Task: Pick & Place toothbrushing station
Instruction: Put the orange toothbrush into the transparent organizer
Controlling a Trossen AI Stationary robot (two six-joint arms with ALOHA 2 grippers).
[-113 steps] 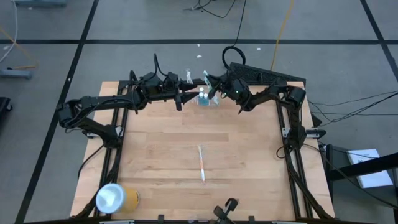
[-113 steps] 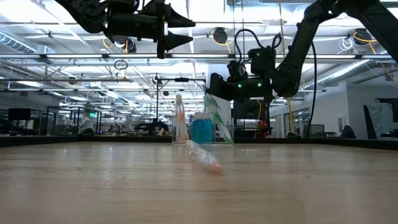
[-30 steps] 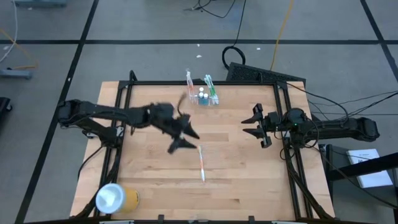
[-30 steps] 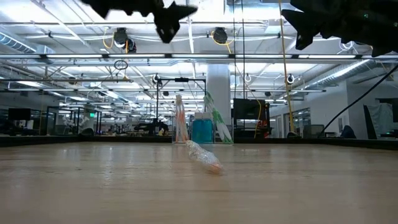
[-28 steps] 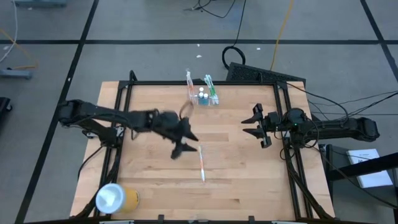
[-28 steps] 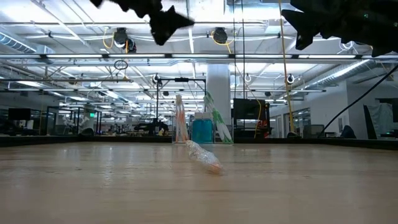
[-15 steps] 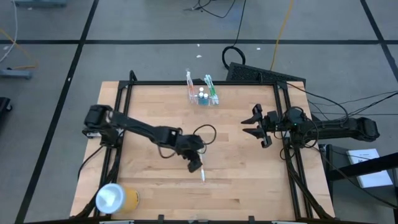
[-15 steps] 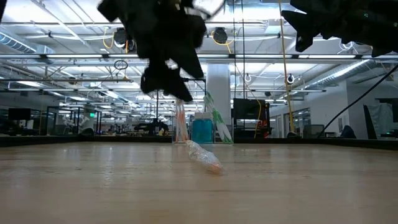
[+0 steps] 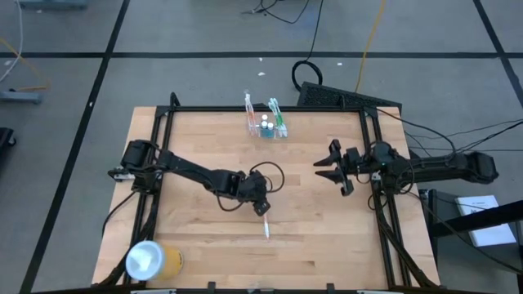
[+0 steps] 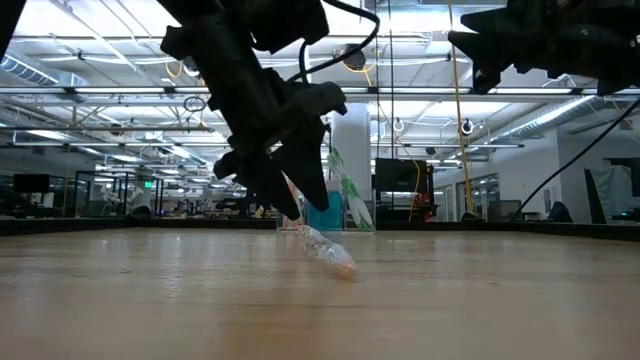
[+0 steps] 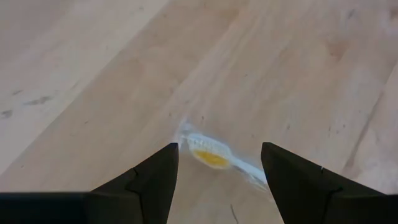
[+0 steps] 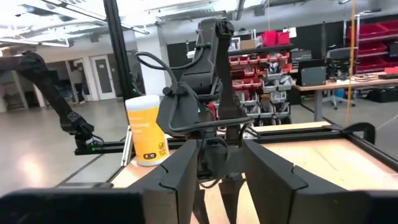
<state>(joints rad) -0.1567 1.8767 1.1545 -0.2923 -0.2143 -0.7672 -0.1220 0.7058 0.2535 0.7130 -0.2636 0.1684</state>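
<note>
Overhead, table-level, two wrist cameras; table (image 9: 327, 220) shared.

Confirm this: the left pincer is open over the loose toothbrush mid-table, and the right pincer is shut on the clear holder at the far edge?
Only the right part is wrong. The right pincer hangs open by the table's right edge, holding nothing; the high view shows it apart from the clear holder. The left pincer is open over the loose toothbrush.

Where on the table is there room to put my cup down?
Bare wood lies between the yellow cylinder and the right gripper. It is crowded mid-table, where the left gripper hangs open over the loose toothbrush, and around the toothbrushing station.
</note>
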